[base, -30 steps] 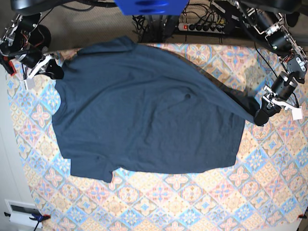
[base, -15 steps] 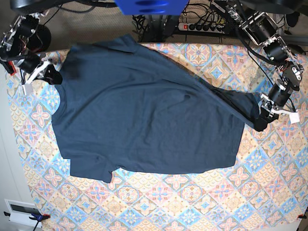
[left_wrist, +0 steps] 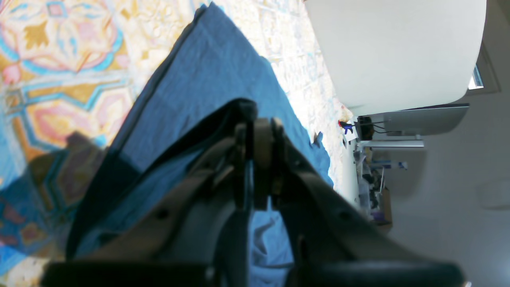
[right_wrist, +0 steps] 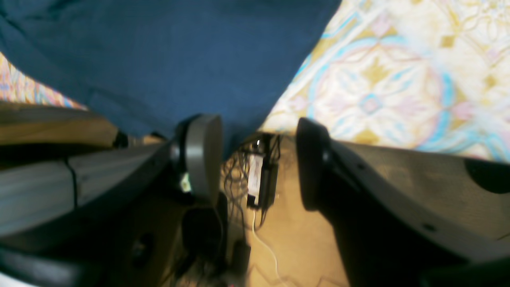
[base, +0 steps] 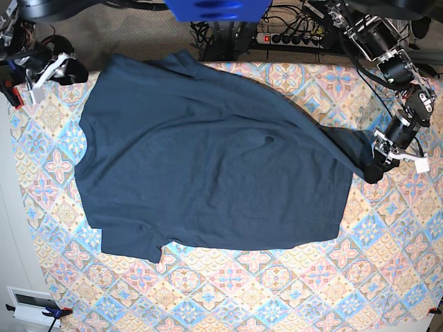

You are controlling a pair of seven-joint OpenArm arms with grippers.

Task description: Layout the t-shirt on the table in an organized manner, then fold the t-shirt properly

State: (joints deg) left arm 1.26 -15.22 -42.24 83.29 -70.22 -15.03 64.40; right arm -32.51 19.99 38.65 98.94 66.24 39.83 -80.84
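t-shirt (base: 208, 159): 1 | table (base: 291, 290): 1 | left end effector (base: 374, 168): pinching t-shirt

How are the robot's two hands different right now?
The left hand is pinched shut on a corner of the t-shirt, while the right hand is open and holds nothing. In the left wrist view the fingers squeeze blue cloth; in the right wrist view the fingers stand apart. The left hand is over the table; the right hand is at its far edge. Both are dark.
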